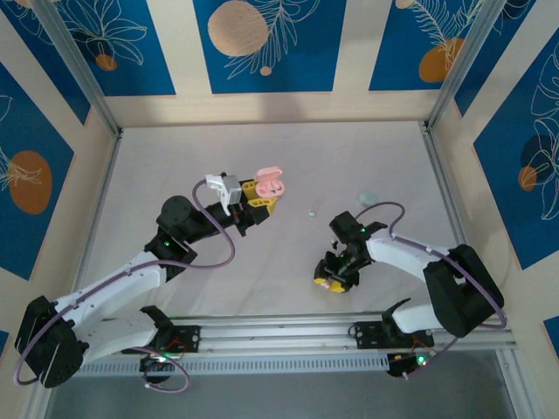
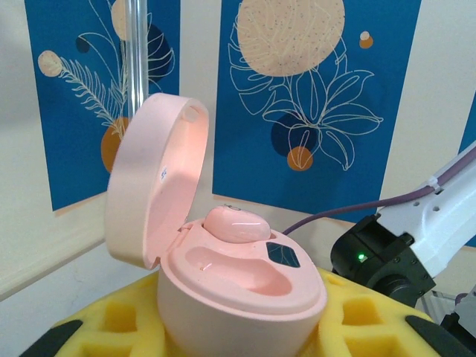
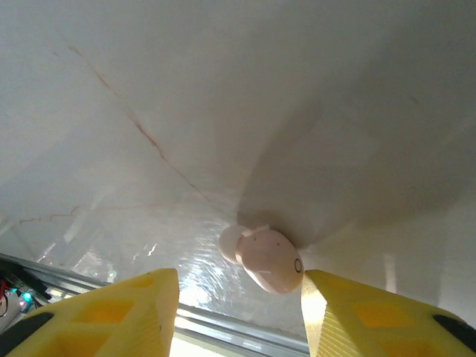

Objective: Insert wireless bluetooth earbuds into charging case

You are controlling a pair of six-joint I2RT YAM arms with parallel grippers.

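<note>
At the left, the left gripper [image 2: 238, 331] is closed on the base of a pale pink, pebble-shaped plastic charging case [image 2: 245, 297]. Its yellow foam fingers [image 2: 111, 320] press in from either side and hold the case upright above the white tabletop [image 1: 175, 166]. The rounded lid [image 2: 152, 178] stands open, hinged on the left in the wrist view. 1 small pink plastic earbud [image 2: 236, 223] sits in the far socket. The near socket [image 2: 234, 271] is empty, with its mouth facing up.

Between the arms, a small teal nub [image 1: 310, 212] lies on the table, too small to make out further.

At the right, the right gripper [image 1: 330, 279] reaches down to the table close to the near rail, its jaws partly open and holding nothing. A loose pink earbud [image 3: 268, 260] lies flat on the table just beyond the fingertips, inside the gap and closer to the right-hand finger. I cannot tell whether it touches that finger. Its long axis slants across the gap: the small round ear tip points up-left in the wrist view, and the broader body lies lower right. The right arm is much the nearer to it. The open case waits well apart, to the left and farther back, so the earbud will probably need turning to meet the empty socket.
</note>
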